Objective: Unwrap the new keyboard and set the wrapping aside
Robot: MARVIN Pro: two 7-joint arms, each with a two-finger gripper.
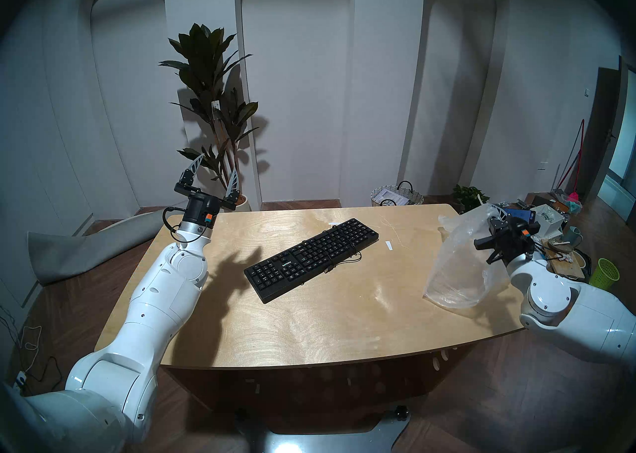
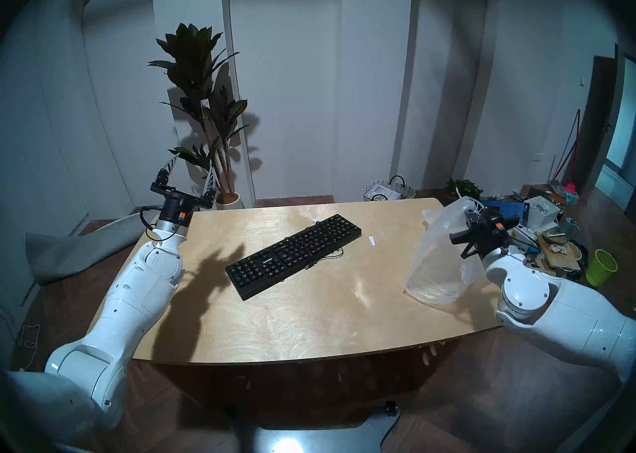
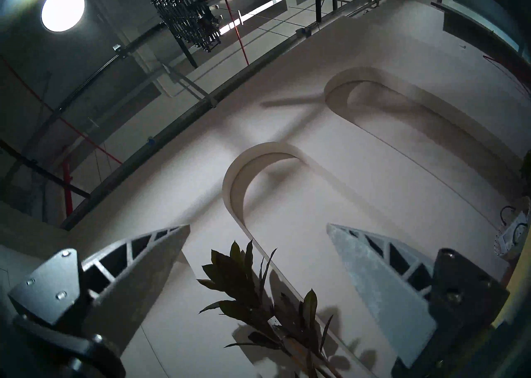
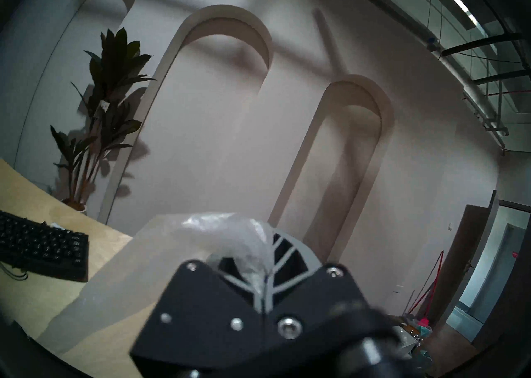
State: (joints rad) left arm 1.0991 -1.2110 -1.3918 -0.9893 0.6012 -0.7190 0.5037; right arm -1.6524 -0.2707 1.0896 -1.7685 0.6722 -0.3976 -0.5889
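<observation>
Bare keyboard mid-tabletop, wrapping held at the right edge

Head views: the keyboard [image 1: 311, 259] lies diagonally on the tabletop [image 1: 309, 325], well apart from both tools; the right tool [image 1: 495, 216] is closed on the wrapping [image 1: 461, 270], whose lower end rests on the tabletop edge. The left tool [image 1: 215, 172] is raised, spread wide and empty.
Left wrist: fingers [image 3: 373, 277] wide apart over a plant [image 3: 258, 297].
Right wrist: fingers pinch the wrapping [image 4: 201, 234]; keyboard [image 4: 43, 242] far left.
</observation>
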